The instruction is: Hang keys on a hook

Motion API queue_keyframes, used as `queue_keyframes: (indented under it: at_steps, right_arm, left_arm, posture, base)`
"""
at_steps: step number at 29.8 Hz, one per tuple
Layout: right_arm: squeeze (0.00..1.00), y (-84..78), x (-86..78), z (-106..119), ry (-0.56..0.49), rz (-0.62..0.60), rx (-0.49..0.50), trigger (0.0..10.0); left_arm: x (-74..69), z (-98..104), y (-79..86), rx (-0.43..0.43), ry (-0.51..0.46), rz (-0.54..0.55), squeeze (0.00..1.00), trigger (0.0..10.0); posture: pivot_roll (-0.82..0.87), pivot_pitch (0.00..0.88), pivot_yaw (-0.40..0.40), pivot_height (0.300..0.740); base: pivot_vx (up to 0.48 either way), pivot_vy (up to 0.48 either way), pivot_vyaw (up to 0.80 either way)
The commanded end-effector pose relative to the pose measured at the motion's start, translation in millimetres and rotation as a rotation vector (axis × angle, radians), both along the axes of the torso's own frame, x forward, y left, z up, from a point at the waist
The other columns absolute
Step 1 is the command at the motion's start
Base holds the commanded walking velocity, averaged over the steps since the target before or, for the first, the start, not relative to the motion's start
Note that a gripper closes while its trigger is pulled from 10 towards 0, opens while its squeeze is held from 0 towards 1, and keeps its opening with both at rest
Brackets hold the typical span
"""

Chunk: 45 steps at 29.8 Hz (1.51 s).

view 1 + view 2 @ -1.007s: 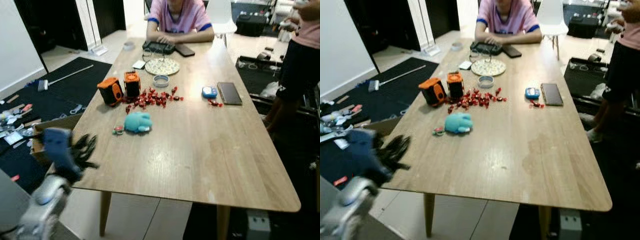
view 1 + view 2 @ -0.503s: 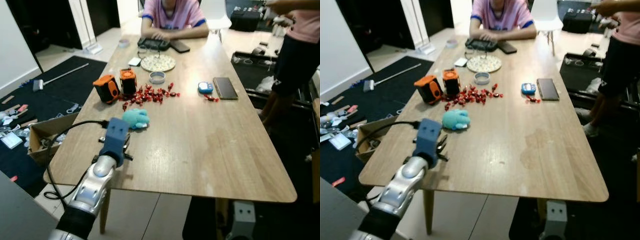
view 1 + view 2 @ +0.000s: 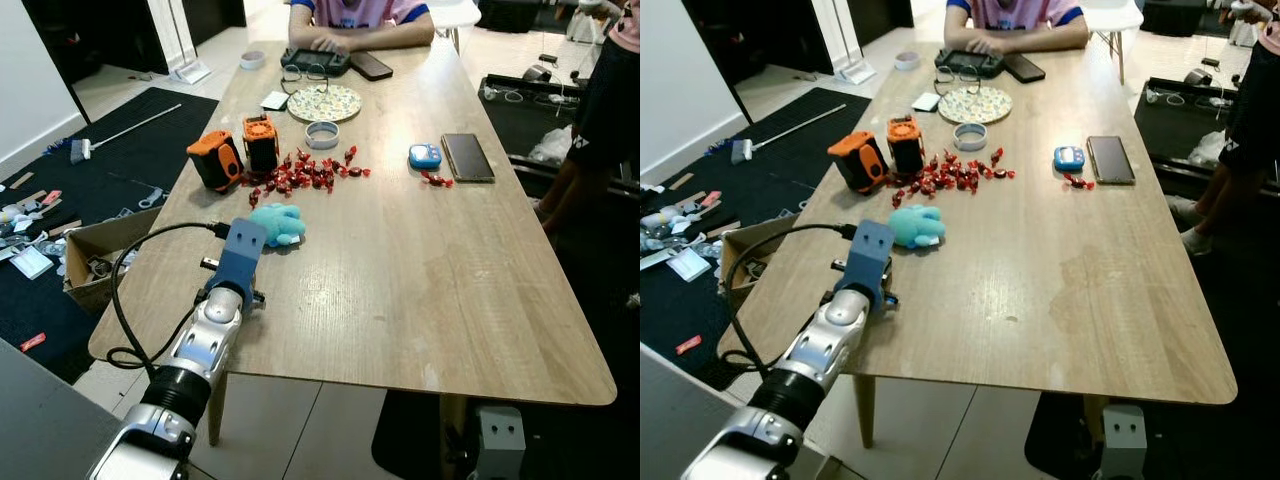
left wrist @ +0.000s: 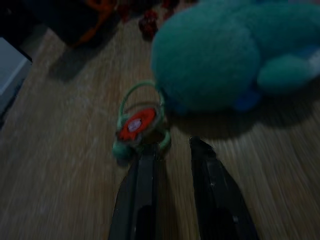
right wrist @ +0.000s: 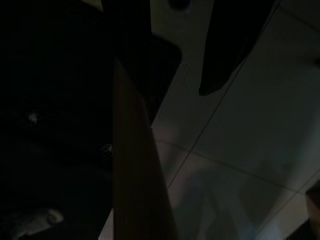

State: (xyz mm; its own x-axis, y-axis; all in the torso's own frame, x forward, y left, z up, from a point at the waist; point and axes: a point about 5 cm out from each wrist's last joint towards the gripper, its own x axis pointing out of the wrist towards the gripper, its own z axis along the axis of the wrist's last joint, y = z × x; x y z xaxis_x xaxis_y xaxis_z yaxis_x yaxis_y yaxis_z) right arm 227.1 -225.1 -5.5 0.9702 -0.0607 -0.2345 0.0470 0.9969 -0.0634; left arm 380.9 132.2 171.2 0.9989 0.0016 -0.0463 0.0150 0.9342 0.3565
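Two head views look down from above at the same long table — side by side. The left wrist view sits very close to the tabletop; the right wrist view looks down at dim floor.

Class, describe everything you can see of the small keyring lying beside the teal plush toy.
The keyring is a small bunch with a round red tag and a pale green loop, lying flat on the wooden table next to the teal plush toy. The left gripper sits just before it, fingers slightly apart, one fingertip at its edge. Finer detail is blurred.
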Motion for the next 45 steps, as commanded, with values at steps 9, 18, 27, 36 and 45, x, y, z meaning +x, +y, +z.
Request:
queue_keyframes:
  at_steps: [9, 18, 27, 36, 45]
  right_arm:
    - [0.00, -0.1, -8.4, 0, 0.012, -0.001, 0.005, 10.0]
    - [0.00, 2.7, -5.7, 1, 0.022, 0.011, 0.007, 10.0]
    - [0.00, 6.6, -4.5, 2, 0.031, 0.026, 0.007, 10.0]
    - [0.00, 3.6, -13.0, -3, 0.053, 0.005, 0.006, 10.0]
    - [0.00, 9.0, -10.1, -3, 0.060, 0.020, 0.011, 10.0]
  left_arm:
    - [5.7, 11, 26.0, 0.067, -0.065, 0.094, 1.00, 10.0]
    - [4.8, 17, 25.9, 0.126, -0.134, 0.061, 0.00, 10.0]
    - [4.1, 0, -22.3, 0.115, -0.102, -0.091, 0.00, 10.0]
    - [-6.6, -4, -51.2, 0.097, -0.119, -0.193, 0.00, 9.0]
    - [-0.5, 4, -52.0, 0.072, -0.145, -0.077, 0.00, 9.8]
  posture:
    - [-0.03, 0.312, 0.072, 0.740]
    - [-0.02, 0.307, 0.066, 0.740]
    - [-0.03, 0.304, 0.064, 0.740]
    - [-0.02, 0.307, 0.076, 0.740]
    - [-0.01, 0.310, 0.071, 0.740]
  base:
    - [0.000, 0.000, 0.00]
    - [0.000, 0.000, 0.00]
    - [0.000, 0.000, 0.00]
    - [0.000, 0.000, 0.00]
    - [0.000, 0.000, 0.00]
